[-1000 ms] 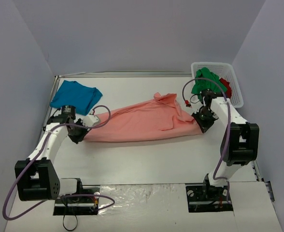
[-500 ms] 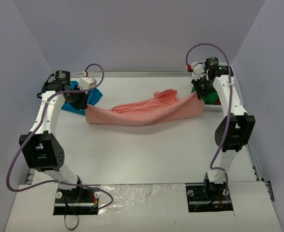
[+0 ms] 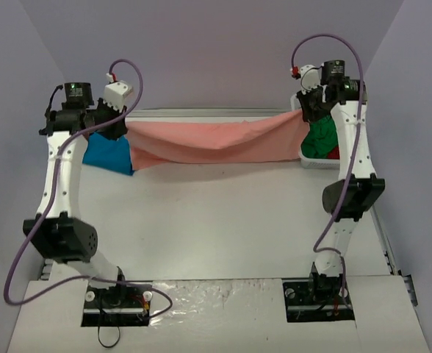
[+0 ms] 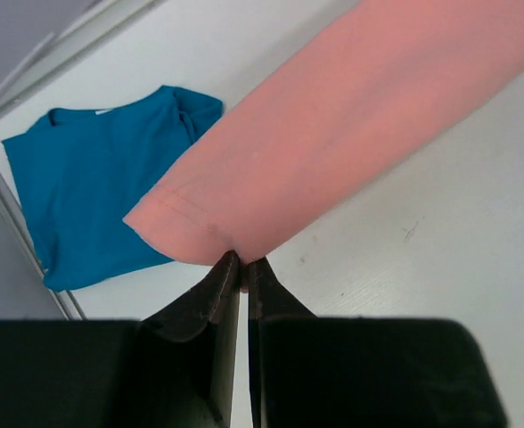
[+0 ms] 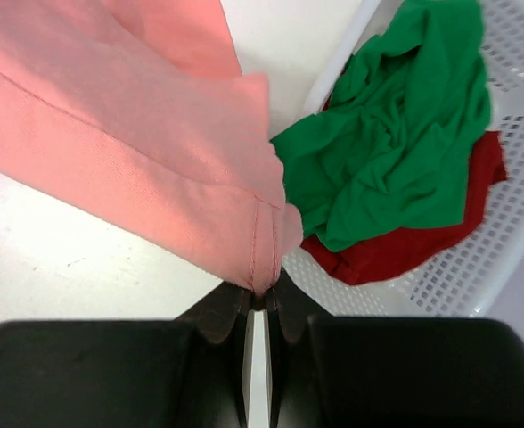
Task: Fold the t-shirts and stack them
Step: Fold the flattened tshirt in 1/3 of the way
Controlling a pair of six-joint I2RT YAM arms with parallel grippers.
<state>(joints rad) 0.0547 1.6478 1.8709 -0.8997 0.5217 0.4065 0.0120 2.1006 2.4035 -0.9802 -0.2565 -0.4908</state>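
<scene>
The left arm [image 3: 60, 173] and the right arm [image 3: 353, 147] stand tall and reach toward the far side of the desk [image 3: 216, 220], wrists tipped forward at the top. The left tool [image 4: 242, 265] is pinched tight on a hemmed corner of the salmon-pink shirt [image 3: 209, 140]. The right tool [image 5: 264, 292] is clamped on the opposite end, at a seam. The shirt hangs between them as a sagging band; whether its lowest fold touches the desk cannot be told. Below the left wrist the teal shirt [image 4: 102, 169] lies flat near the far left corner. Under the right wrist a green shirt [image 5: 396, 134] sits crumpled on a red shirt [image 5: 405, 245] inside the white basket [image 5: 511, 223].
</scene>
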